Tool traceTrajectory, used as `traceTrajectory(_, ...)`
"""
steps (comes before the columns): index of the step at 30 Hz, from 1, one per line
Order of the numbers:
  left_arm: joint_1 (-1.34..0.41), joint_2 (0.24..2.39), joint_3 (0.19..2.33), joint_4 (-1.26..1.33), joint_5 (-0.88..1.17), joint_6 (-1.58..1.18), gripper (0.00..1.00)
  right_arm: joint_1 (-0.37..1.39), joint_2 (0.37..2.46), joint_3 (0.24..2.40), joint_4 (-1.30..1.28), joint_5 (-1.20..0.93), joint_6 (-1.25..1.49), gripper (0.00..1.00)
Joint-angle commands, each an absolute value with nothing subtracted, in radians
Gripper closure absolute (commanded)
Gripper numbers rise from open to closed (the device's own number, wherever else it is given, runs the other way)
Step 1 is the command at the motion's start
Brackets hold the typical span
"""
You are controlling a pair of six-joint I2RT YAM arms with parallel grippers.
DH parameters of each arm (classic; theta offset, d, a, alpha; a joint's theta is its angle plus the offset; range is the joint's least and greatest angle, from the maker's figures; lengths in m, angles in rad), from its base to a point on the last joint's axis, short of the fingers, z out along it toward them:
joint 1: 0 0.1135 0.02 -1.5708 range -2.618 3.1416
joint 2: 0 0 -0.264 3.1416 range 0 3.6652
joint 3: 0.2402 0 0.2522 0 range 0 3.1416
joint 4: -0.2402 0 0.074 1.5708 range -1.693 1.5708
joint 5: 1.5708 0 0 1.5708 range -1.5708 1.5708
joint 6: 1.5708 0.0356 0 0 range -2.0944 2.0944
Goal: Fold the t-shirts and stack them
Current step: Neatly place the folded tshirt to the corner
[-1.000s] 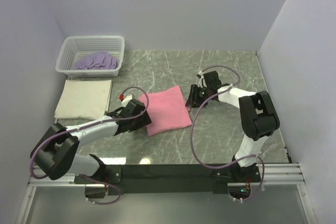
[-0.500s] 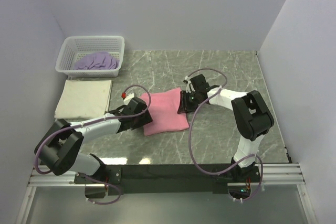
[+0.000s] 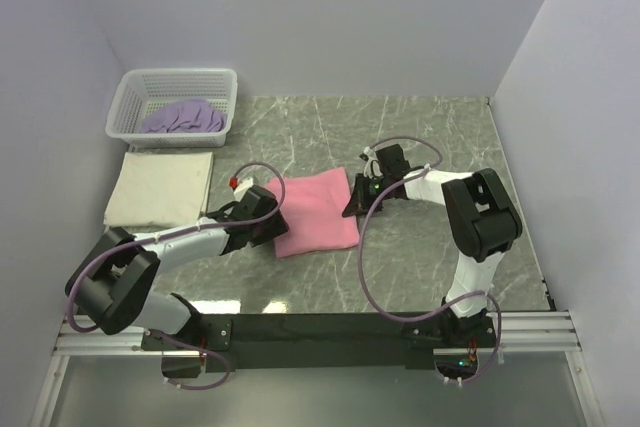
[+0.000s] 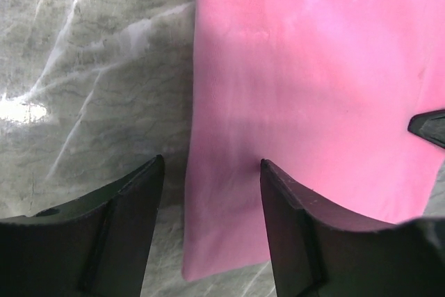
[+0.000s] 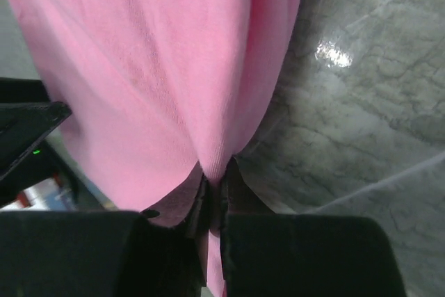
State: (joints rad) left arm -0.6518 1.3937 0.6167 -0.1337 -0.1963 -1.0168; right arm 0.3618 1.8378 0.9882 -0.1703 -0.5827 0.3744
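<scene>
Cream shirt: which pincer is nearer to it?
Left. The left pincer sits just right of the cream shirt, at the pink shirt's left edge; the right pincer grips its far edge.

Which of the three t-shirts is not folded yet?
The lavender t-shirt, bunched up in the white lattice basket. The cream t-shirt and the pink t-shirt both lie flat as folded rectangles on the table.

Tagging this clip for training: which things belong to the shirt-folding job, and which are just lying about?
Job: folded pink fabric t-shirt; folded cream fabric t-shirt; crumpled lavender fabric t-shirt.
Lying about: white plastic lattice basket; grey marble-patterned table.
</scene>
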Motion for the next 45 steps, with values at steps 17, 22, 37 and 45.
traceTrajectory(17, -0.629, 1.132, 0.699, -0.313, -0.184, -1.015, 0.28, 0.29, 1.556, 0.957, -0.207, -0.508, 0.42, 0.59)
traceTrajectory(22, -0.632, 1.202, 0.706, -0.235, -0.111, -1.008, 0.42, 0.307, 1.592, 0.945, -0.118, -0.656, 0.466, 0.67)
traceTrajectory(37, -0.571, 1.352, 0.638, -0.147, -0.038, -1.046, 0.52, 0.242, 1.804, 0.88, -0.018, -0.69, 0.465, 0.7)
traceTrajectory(45, -0.491, 1.126, 0.719, -0.362, -0.103, -0.985, 0.07, 0.374, 1.537, 0.98, -0.247, -0.453, 0.358, 0.55)
